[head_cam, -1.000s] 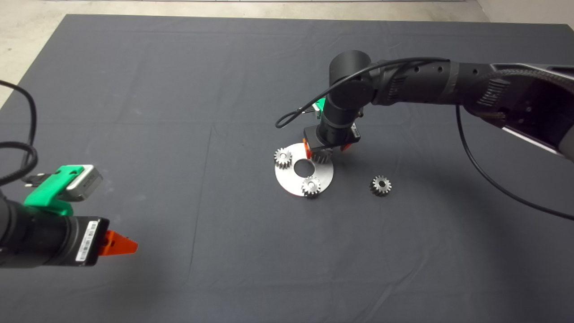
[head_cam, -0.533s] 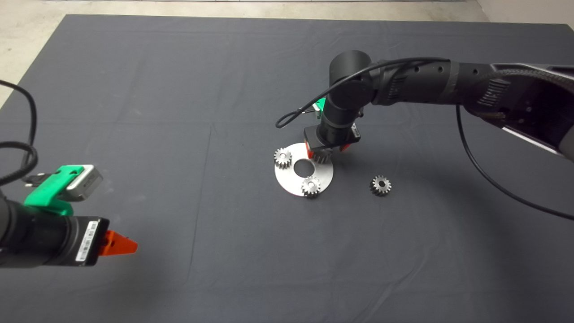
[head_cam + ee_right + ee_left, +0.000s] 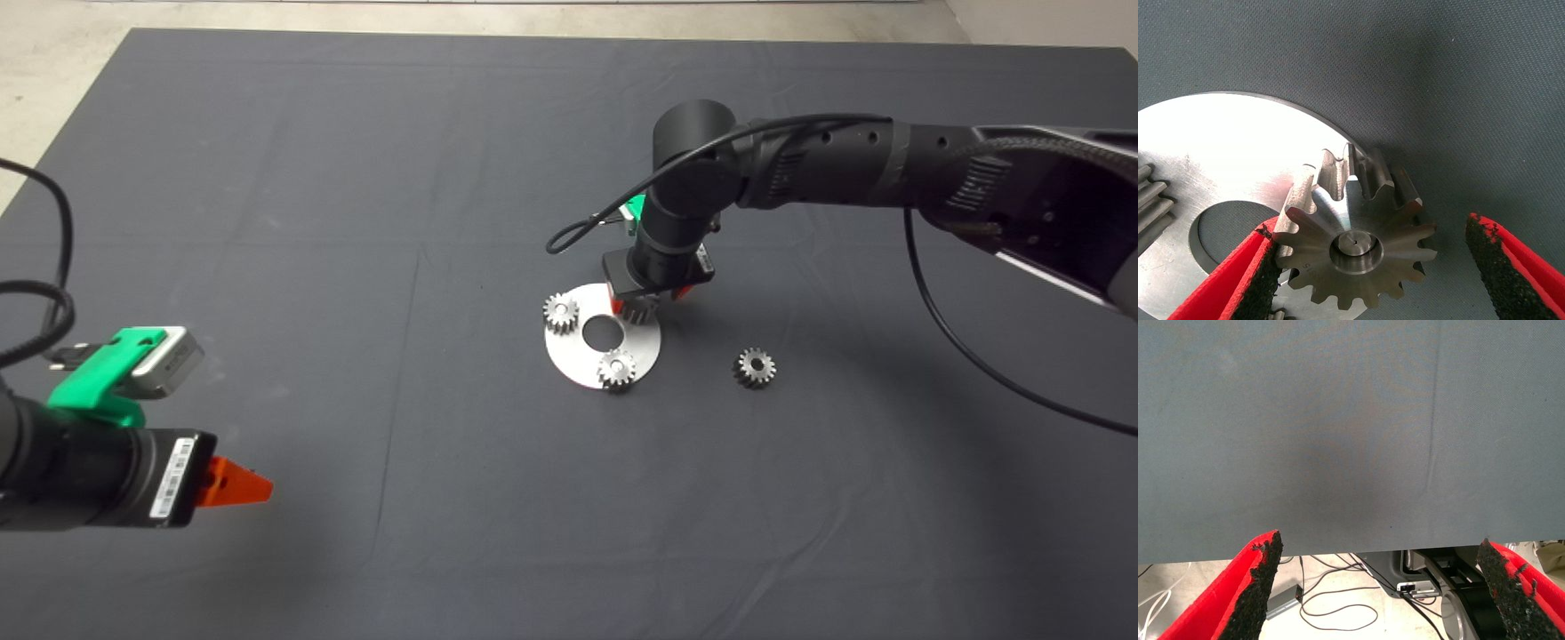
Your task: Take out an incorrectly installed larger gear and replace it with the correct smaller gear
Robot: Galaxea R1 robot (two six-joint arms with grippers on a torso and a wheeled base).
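Around the larger gear (image 3: 1355, 250), right gripper's (image 3: 1371, 267) fingers closing in.

Dark mat (image 3: 267, 178) over pale floor (image 3: 53, 62), perhaps concrete, cables (image 3: 1338, 613) below

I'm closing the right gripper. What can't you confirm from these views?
- Head view: the right gripper fingers and most of the larger gear are hidden under the wrist.
- Right wrist view: one pad meets the gear's teeth; the finger bases are cut off.
- Left gripper: parked lower left.
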